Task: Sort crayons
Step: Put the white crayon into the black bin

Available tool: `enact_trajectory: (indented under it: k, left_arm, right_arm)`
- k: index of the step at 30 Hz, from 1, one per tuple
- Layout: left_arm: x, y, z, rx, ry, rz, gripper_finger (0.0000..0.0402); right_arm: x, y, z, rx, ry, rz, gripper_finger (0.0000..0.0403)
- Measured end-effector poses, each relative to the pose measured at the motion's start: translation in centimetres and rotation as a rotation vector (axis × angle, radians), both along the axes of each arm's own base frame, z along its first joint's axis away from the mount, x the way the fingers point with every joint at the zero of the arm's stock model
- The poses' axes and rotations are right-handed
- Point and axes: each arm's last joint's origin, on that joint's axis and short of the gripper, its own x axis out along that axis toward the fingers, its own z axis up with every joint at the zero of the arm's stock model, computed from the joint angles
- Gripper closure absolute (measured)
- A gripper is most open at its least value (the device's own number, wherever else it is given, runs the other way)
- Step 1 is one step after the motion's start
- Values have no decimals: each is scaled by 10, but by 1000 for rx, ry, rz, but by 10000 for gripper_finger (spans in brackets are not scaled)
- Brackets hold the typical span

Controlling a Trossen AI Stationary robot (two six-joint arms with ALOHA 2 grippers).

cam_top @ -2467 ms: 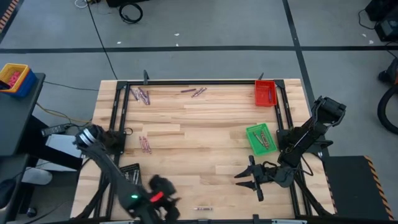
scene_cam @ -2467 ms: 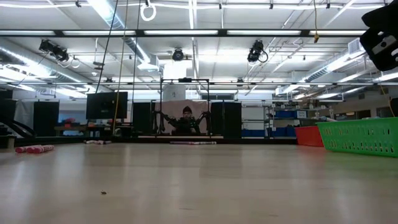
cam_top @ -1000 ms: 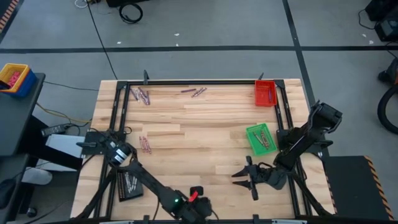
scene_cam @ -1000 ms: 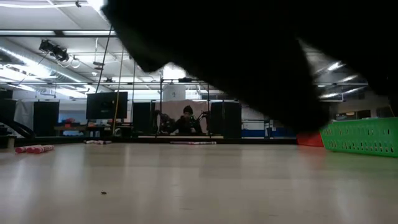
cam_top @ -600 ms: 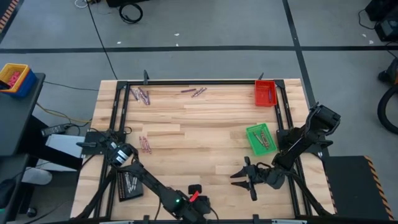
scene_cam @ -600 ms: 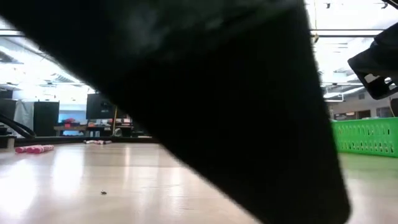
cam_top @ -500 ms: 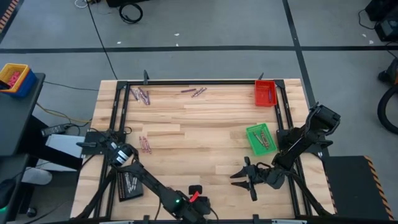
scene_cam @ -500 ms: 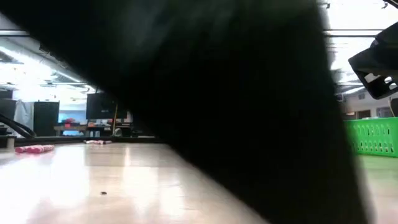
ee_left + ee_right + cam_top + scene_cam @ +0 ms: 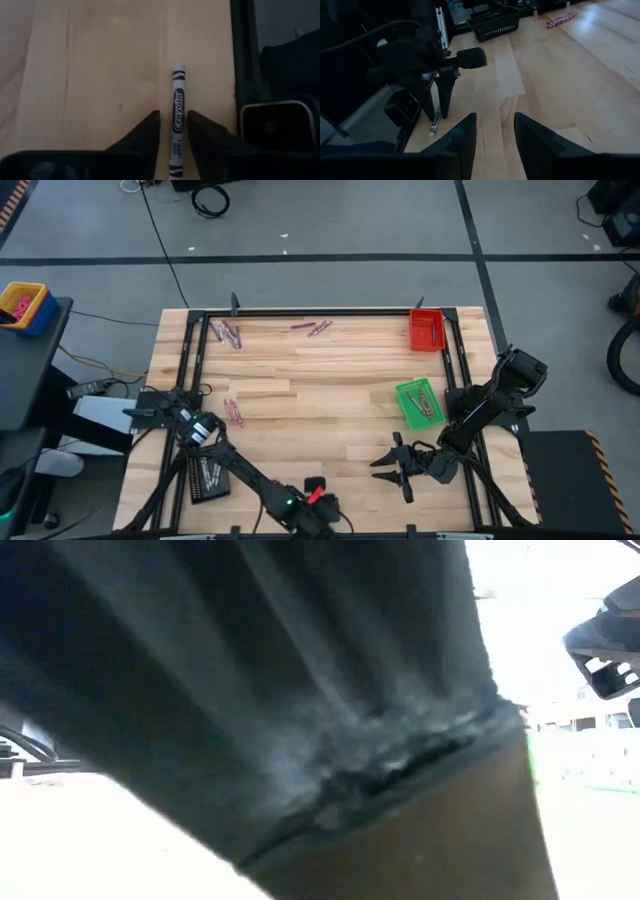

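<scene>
The left pincer (image 9: pixel 173 135) stands open astride a pale crayon (image 9: pixel 177 117) at the bench (image 9: pixel 330 410) edge; the right pincer (image 9: pixel 392 467) waits open nearby.

the high view looks straight down from well above, taking in the whole wooden table (image 9: pixel 330 410), both arms and the floor around it. the low view sits at table-top height looking level across the boards, but a dark arm body (image 9: pixel 280 690) right at the lens fills most of it. the left wrist view points steeply down, very near the tabletop, past its own fingers at a white crayon (image 9: pixel 177 120) by the table's edge rail. the right wrist view looks low across the table toward the left gripper (image 9: pixel 435 107), a bit farther off. both wrist views share that white crayon (image 9: pixel 434 125); the high view shows the left gripper (image 9: pixel 313 484) at the near edge.
</scene>
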Motion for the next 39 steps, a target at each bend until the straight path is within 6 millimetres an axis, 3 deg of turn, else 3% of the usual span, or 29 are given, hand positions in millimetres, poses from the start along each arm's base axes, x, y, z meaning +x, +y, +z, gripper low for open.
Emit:
enact_trajectory:
  k: [5, 11, 15, 20, 22, 26, 29, 33, 39]
  left_arm:
    - [1, 6, -2, 15, 32, 11, 383]
    - [-4, 13, -3, 61, 82, 62, 373]
    - [-16, 21, 12, 123, 149, 116, 376]
    - [-49, 33, 49, 198, 259, 249, 375]
    - [-68, 39, 72, 217, 307, 350, 375]
    - [-109, 47, 97, 282, 485, 589, 375]
    - [-134, 38, 116, 166, 484, 679, 375]
    - [-169, 32, 125, 93, 456, 899, 375]
    - [-227, 32, 113, 61, 413, 1217, 374]
  right_arm:
    - [0, 0, 0, 1, -1, 0, 266]
    - [0, 0, 0, 2, 0, 3, 266]
    - [0, 0, 0, 5, 3, 13, 266]
    - [0, 1, 0, 6, 4, 16, 266]
    - [0, 1, 0, 7, 4, 18, 266]
    - [0, 1, 0, 15, 6, 20, 266]
    - [-1, 2, 0, 18, 8, 31, 266]
    - [-2, 3, 0, 22, 9, 44, 266]
    - [-1, 4, 2, 31, -2, 48, 266]
